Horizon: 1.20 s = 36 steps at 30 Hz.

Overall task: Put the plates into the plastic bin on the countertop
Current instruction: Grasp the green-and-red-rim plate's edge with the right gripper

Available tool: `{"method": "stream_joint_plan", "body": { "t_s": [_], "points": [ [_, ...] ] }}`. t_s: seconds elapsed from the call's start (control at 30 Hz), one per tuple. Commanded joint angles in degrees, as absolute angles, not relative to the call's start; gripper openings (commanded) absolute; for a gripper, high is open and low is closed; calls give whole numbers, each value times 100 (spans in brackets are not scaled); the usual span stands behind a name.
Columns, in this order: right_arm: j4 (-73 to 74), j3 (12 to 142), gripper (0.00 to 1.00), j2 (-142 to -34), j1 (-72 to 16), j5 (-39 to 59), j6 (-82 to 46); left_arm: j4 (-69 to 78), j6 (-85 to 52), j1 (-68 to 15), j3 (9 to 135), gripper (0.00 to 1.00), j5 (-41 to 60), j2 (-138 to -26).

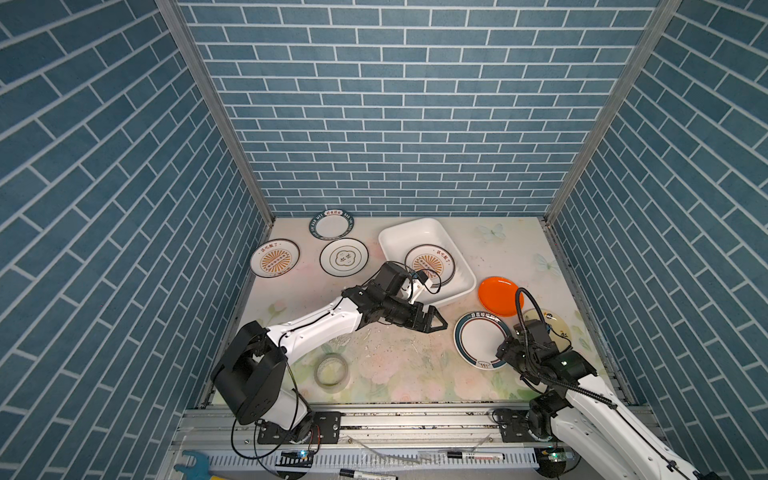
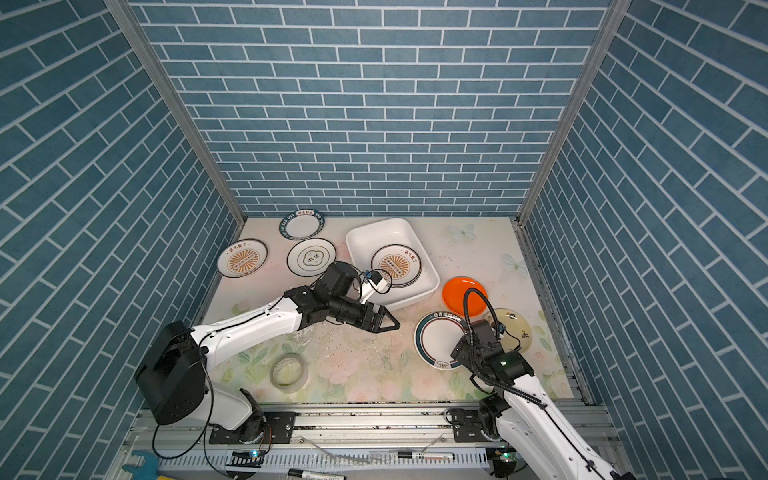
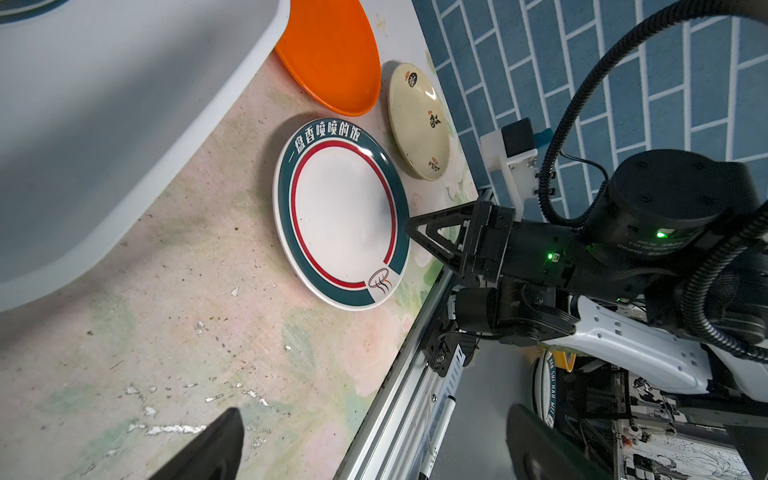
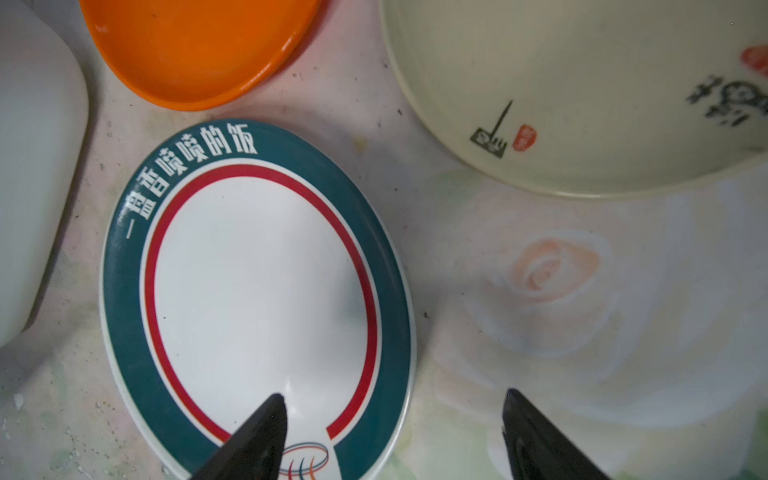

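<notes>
Right wrist view has the right claw spread across the near rim of the green-rimmed plate, one finger over its well and one outside above the desk; nothing is pinched yet. That plate lies flat toward the desk's near right corner. A good grip probably needs the outer finger lowered under the rim's lip before closing. Farther on, the left claw hangs spread just beside the plastic bin, which sits toward the far edge holding a sunburst plate; the carry should steer around that arm.

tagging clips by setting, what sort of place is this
Likely a staged robot test booth dressed as a kitchen: blue brick-print walls, a floral countertop strewn with plates, and two robot arms bolted to a metal rail in front.
</notes>
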<state>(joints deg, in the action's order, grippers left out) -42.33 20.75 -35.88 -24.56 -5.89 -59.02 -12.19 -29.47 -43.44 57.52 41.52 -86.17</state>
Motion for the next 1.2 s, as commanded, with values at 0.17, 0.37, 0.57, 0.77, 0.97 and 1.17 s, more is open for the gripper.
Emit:
{"method": "stream_joint_plan", "body": {
  "t_s": [0.17, 0.37, 0.57, 0.77, 0.97, 1.17],
  "points": [
    [-3543, 1473, 77, -2951, -2408, -60, -6492, -1215, -2882, -4377, 5863, 100, 4182, -8534],
    [-3173, 1328, 73, -3210, -2397, 103, -6535, -1102, -2958, -4381, 5815, 100, 4250, -8539],
    [-2823, 1262, 67, -3535, -2398, 141, -6563, -825, -3158, -4386, 5752, 100, 4525, -8656],
    [-2793, 1160, 55, -3477, -2391, 116, -6698, -802, -3173, -4386, 5748, 100, 4543, -8640],
    [-2751, 935, 34, -3134, -2382, 64, -7009, -773, -3185, -4386, 5739, 100, 4570, -8637],
    [-2959, 944, 19, -2779, -2374, -34, -7130, -772, -3199, -4385, 5739, 100, 4570, -8628]
  ]
}}
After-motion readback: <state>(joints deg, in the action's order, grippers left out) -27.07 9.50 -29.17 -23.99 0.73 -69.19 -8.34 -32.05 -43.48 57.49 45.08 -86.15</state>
